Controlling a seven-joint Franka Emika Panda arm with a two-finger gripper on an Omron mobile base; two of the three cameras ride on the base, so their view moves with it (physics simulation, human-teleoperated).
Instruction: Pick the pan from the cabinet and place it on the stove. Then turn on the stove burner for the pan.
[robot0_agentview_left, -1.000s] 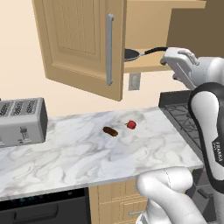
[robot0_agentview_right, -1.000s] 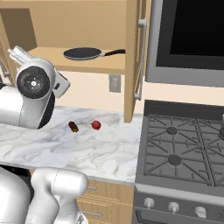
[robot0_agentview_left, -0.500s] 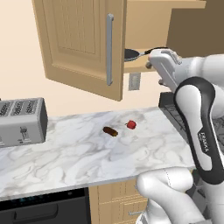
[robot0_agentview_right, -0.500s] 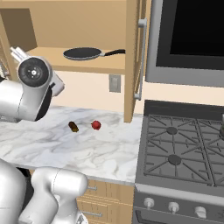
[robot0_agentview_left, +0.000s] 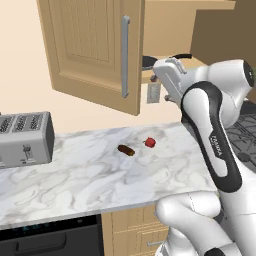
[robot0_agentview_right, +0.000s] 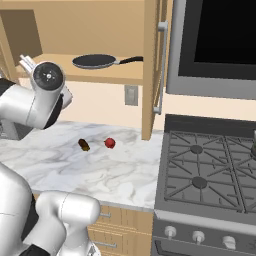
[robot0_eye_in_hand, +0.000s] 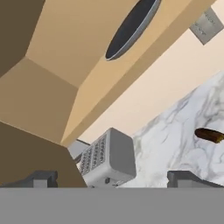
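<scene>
toaster (robot0_agentview_left: 24, 137) at counter's (robot0_agentview_left: 75, 185) left edge | brown bit (robot0_agentview_right: 84, 145), red bit (robot0_agentview_right: 109, 143) mid-counter, free marble around | gripper (robot0_eye_in_hand: 113, 181) spread wide, empty | pan (robot0_agentview_right: 95, 61) on cabinet (robot0_agentview_right: 120, 75) shelf near its front edge | stove (robot0_agentview_right: 210, 170) at right, near grates bare | arm lettering reads FRANKA

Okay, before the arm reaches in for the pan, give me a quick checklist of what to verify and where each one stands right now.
1. Cabinet doors open, shelf reachable: ok.
2. Pan flat on the shelf, handle toward the stove side: ok.
3. Gripper open with nothing between the fingers: ok.
4. Gripper lined up with the pan: not ok; in the hand view the pan sits high and off centre, well beyond the fingertips.
5. Stove grates bare for the pan: ok for the near ones, but an object stands on the stove at the right edge of the view.
6. Burner knobs off: cannot tell.
</scene>
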